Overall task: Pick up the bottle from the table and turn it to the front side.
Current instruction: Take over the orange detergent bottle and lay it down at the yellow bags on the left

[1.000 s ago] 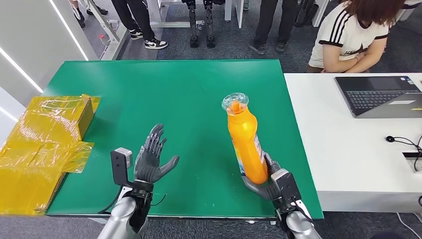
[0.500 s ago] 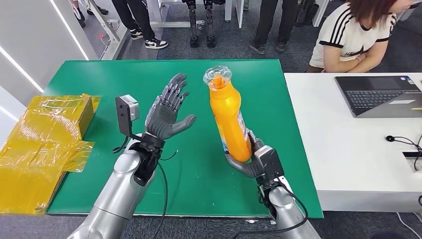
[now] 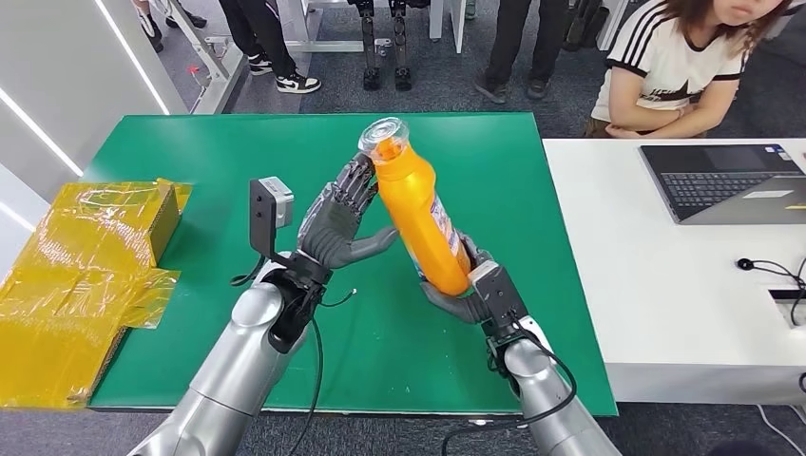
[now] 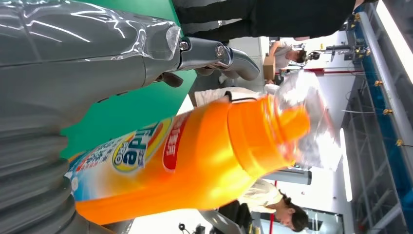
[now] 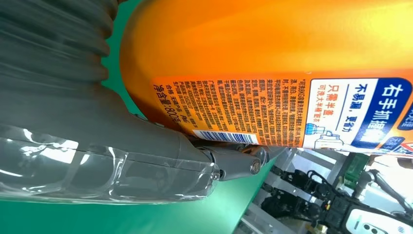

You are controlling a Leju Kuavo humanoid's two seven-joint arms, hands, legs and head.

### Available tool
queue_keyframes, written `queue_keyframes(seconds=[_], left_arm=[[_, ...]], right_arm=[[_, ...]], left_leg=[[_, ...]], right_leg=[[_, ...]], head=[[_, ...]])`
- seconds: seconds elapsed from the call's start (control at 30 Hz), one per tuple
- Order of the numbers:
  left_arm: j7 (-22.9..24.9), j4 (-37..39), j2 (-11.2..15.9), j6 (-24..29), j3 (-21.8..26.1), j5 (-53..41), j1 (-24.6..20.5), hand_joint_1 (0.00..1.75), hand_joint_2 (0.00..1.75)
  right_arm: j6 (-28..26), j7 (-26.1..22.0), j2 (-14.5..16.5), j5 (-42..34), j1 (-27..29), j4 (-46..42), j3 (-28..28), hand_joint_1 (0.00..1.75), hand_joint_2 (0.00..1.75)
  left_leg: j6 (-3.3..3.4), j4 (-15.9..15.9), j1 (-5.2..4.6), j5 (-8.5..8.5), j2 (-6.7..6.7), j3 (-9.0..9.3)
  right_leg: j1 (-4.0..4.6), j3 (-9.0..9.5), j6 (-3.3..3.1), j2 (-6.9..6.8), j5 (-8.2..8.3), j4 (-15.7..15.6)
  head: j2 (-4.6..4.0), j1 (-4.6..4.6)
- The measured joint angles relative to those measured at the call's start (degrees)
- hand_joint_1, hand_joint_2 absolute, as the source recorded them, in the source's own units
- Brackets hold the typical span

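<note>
The right hand (image 3: pixel 468 290) wraps its fingers around the bottom of the orange bottle (image 3: pixel 418 223) and holds it above the green table (image 3: pixel 238 161), tilted with its clear cap (image 3: pixel 384 136) leaning toward the left hand (image 3: pixel 337 223). The left hand's fingers are spread wide, palm facing the bottle's upper part, just beside it; whether they touch is unclear. Past the bottle, a person (image 3: pixel 680 66) sits by a laptop (image 3: pixel 727 180).
</note>
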Motion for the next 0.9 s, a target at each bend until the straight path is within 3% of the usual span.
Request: queue_keyframes(seconds=[0.43, 0.9], left_arm=[[-1.4, 5.9, 1.3, 5.6, -0.1, -2.4, -4.3, 0.00, 1.75], [1.1, 7.8, 0.7, 3.7, 1.8, 1.3, -5.8, 0.00, 1.75]], right_arm=[[-3.2, 0.8, 1.4, 6.5, -6.1, 3.4, 5.0, 1.75, 1.75], [-4.4, 1.7, 3.0, 5.6, -8.5, 7.9, 8.7, 1.75, 1.75]], left_leg=[[-0.06, 0.0, 0.03, 0.05, -0.03, -0.04], [-0.07, 0.0, 0.01, 0.05, -0.02, -0.09]], right_leg=[[0.01, -0.03, -0.04, -0.03, 0.03, 0.0], [0.00, -0.10, -0.04, -0.01, 0.04, 0.0]], head=[[0.00, -0.01], [0.00, 0.00]])
